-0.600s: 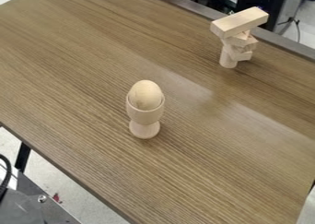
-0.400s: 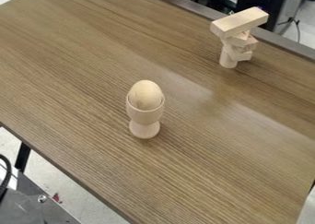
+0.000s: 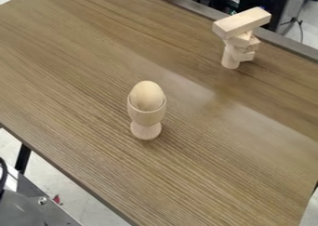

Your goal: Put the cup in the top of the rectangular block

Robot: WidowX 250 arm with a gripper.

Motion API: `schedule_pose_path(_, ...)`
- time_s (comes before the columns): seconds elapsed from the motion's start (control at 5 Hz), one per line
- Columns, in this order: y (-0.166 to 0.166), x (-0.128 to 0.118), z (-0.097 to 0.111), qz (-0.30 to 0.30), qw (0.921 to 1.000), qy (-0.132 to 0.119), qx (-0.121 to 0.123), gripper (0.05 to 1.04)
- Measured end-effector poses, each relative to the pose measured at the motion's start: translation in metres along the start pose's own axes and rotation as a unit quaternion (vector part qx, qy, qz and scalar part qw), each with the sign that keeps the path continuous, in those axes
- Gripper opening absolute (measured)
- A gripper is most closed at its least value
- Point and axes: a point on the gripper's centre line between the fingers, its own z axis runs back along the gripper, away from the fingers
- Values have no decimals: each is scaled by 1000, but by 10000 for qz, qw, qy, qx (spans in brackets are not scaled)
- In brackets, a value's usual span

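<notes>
Beyond the far edge of the brown, streaky-grained table (image 3: 93,155) lay dark equipment and cables, and on the tabletop, near its middle, the cup (image 3: 146,116) stood upright on a rounded foot, its smooth pale wood cradling an egg (image 3: 148,95), presumably so the egg would not roll. Well apart, toward the far edge, the rectangular block (image 3: 242,23) lay across a stack of smaller blocks (image 3: 242,46) above a round peg (image 3: 229,58), its flat top probably meant as the cup's perch; whether the gripper's jaws were wide or narrow I cannot tell.
</notes>
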Motion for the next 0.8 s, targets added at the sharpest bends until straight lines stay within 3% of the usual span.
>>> schedule_pose_path(0.4, 5, -61, 4, 59, 9999, 58, 91, 1001)
schedule_pose_path(0.8, -18, -96, -20, -146, 9978, 365, -535, 1001)
